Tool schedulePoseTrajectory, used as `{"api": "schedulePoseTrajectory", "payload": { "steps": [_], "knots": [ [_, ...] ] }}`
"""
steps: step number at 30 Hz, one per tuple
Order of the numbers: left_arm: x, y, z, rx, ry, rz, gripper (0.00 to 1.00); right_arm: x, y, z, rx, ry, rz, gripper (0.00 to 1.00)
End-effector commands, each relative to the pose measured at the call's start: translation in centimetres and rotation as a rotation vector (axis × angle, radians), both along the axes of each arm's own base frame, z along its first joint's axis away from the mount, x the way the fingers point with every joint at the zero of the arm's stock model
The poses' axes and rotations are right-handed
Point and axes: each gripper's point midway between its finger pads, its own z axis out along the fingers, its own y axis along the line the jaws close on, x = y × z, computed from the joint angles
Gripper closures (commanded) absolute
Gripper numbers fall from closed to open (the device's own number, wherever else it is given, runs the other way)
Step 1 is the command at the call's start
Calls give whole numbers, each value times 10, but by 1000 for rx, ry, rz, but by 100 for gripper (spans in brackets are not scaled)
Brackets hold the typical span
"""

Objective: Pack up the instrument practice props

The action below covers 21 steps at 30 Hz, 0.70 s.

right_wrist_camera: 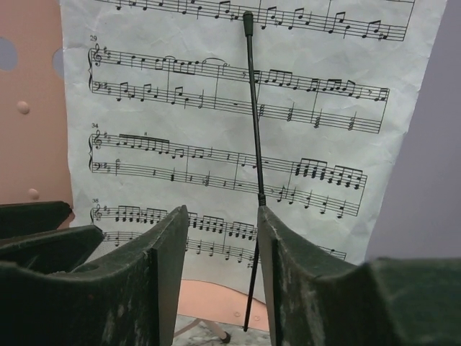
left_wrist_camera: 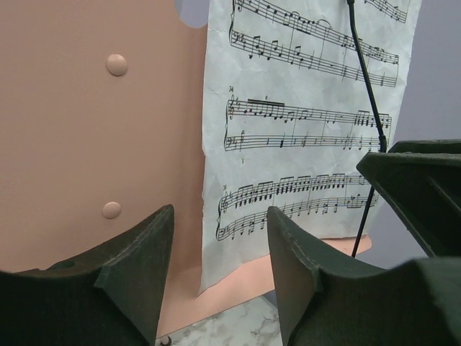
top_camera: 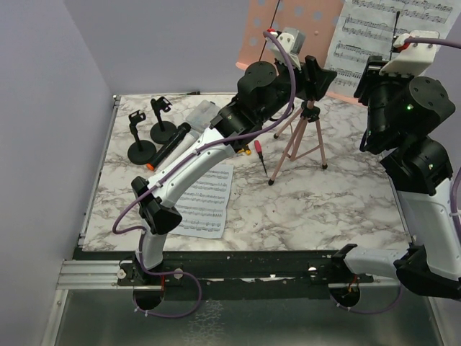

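Up high, left gripper and right gripper each stand with jaws parted, gripping nothing, before the pink desk, a smooth holed board on a tripod. A creased white page leans there behind a thin black wire; bar numbers 29, 34, 38 read. Another page, a mic and two round-based holders rest on the marble table. A clear box sits behind the left arm, contents unclear.
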Motion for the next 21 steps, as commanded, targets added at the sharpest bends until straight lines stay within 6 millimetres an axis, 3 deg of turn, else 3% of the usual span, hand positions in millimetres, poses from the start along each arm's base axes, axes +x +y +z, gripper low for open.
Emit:
{"api": "schedulePoseTrajectory", "payload": {
  "steps": [1,9,12,21],
  "knots": [
    [-6,-9,9,-37,-9,-44,48,-1,-3,2,-21,-14,-19,56],
    [-6,-11,7,-38,-7,-51,82,3,4,-6,-36,-3,12,90],
    [-6,-9,10,-41,-15,-44,97,4,6,-9,-34,-4,18,94],
    [-5,-2,16,-40,-33,-14,100,1,6,-9,-28,-20,38,100]
  ]
}}
